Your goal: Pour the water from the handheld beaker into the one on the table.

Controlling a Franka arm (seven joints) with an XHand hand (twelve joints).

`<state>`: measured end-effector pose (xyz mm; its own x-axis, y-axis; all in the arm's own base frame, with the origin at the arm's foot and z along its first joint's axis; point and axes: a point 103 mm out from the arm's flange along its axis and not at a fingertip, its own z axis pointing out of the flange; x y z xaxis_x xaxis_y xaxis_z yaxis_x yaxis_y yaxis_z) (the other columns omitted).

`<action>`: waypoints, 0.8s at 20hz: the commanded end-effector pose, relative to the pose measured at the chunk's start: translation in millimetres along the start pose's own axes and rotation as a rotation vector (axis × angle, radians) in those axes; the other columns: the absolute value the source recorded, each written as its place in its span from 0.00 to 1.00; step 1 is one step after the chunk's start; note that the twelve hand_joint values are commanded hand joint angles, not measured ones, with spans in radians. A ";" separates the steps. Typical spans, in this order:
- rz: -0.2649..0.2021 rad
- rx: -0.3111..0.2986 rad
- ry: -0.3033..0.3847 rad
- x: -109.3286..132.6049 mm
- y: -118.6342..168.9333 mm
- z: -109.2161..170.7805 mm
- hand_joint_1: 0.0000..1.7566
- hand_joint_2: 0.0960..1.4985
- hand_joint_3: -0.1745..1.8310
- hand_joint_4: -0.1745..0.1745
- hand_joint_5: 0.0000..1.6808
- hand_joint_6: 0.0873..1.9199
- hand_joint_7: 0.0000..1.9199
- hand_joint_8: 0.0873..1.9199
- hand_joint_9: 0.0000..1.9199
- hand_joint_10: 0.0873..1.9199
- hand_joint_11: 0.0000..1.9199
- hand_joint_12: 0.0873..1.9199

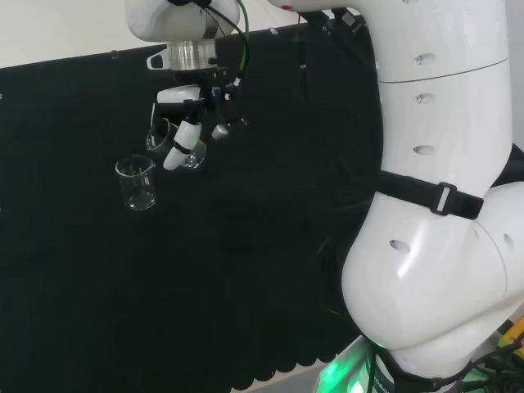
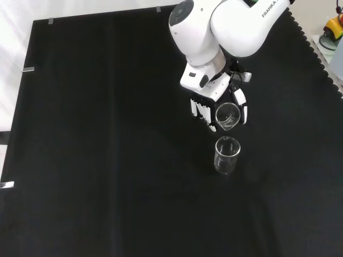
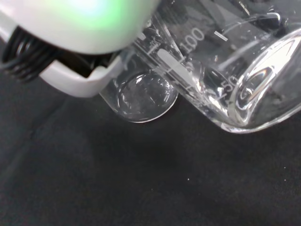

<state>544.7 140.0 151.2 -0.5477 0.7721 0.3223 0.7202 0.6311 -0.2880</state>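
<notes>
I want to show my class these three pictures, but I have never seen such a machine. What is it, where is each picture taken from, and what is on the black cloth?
It is one white robot arm with a black and white hand shaped like a person's. The head view looks over the arm from behind; the big white shapes at its right are the arm itself. The front view looks down on the black cloth. The wrist view sits by the palm, so things look large. The hand's fingers curl round a tilted clear glass beaker. A second clear beaker stands upright on the cloth just beside it, apart from it.
</notes>
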 end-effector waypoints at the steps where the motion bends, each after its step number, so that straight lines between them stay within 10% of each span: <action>1: 0.001 0.023 -0.026 7.8 3.7 -0.9 0.76 0.35 0.42 0.00 0.88 0.09 0.82 0.01 0.87 0.00 0.55 0.44; 16: 0.059 0.085 -0.108 10.8 7.0 -1.8 0.76 0.35 0.42 0.00 0.88 0.09 0.82 0.01 0.87 0.00 0.55 0.44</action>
<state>544.8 153.6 154.7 -0.5515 0.8022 0.2286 0.7163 0.5959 -0.3631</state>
